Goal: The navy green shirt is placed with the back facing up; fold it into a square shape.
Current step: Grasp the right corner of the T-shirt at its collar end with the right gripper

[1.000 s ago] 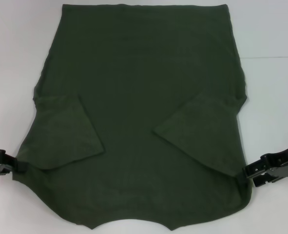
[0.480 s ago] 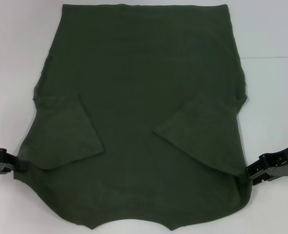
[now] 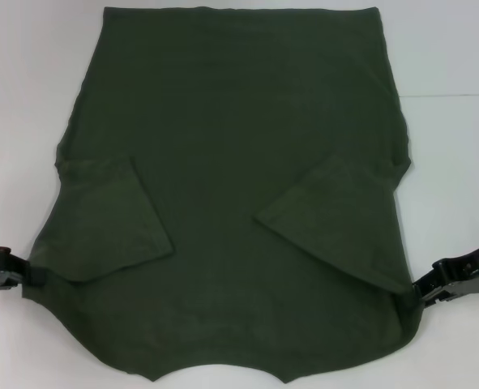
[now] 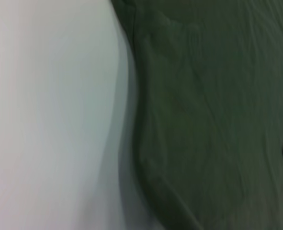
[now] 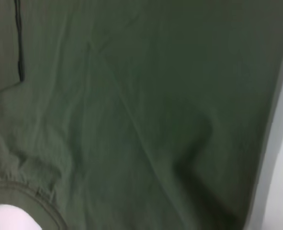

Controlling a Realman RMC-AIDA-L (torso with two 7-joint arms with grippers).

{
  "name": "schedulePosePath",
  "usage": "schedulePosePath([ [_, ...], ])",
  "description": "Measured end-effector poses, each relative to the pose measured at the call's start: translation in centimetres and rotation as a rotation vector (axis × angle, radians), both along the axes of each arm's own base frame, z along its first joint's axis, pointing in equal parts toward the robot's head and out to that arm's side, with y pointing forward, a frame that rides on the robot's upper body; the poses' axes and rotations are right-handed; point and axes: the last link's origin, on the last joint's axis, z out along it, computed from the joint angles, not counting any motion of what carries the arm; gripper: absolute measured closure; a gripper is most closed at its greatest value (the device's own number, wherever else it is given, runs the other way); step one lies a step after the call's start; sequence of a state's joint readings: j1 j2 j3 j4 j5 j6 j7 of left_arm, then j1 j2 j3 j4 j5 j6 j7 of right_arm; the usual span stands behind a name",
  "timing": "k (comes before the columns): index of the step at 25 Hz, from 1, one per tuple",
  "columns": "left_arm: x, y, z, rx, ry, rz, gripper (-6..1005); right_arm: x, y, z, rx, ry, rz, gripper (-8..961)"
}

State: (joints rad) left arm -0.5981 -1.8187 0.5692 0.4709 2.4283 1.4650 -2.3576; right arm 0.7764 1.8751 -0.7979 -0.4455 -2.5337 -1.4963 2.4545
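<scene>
Head view: both pincers [image 3: 30, 276] [image 3: 417, 290] flank shirt [image 3: 239, 146].

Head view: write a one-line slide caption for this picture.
Green shirt spread on white table, sleeves folded in, left gripper and right gripper at its side edges.

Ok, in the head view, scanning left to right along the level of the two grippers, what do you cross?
left gripper at the shirt's edge → folded-in left sleeve → navy green shirt body → folded-in right sleeve → right gripper at the opposite edge, all on the white table.
</scene>
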Motion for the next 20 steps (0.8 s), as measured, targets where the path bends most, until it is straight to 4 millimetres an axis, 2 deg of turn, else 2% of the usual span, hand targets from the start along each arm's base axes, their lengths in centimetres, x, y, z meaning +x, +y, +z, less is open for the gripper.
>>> schedulePosePath([
  [5,-0.01,0.00,0.02,0.000,0.000,0.000,956,0.07,0.08,0.05,0.006,-0.004,0.009,684],
  [10,0.00,0.00,0.04,0.000,0.000,0.000,956,-0.01,0.12,-0.01,0.008,0.002,0.022,895],
  [20,-0.02,0.01,0.13,0.001,0.001,0.000,956,-0.09,0.21,0.00,0.012,0.006,0.034,894],
])
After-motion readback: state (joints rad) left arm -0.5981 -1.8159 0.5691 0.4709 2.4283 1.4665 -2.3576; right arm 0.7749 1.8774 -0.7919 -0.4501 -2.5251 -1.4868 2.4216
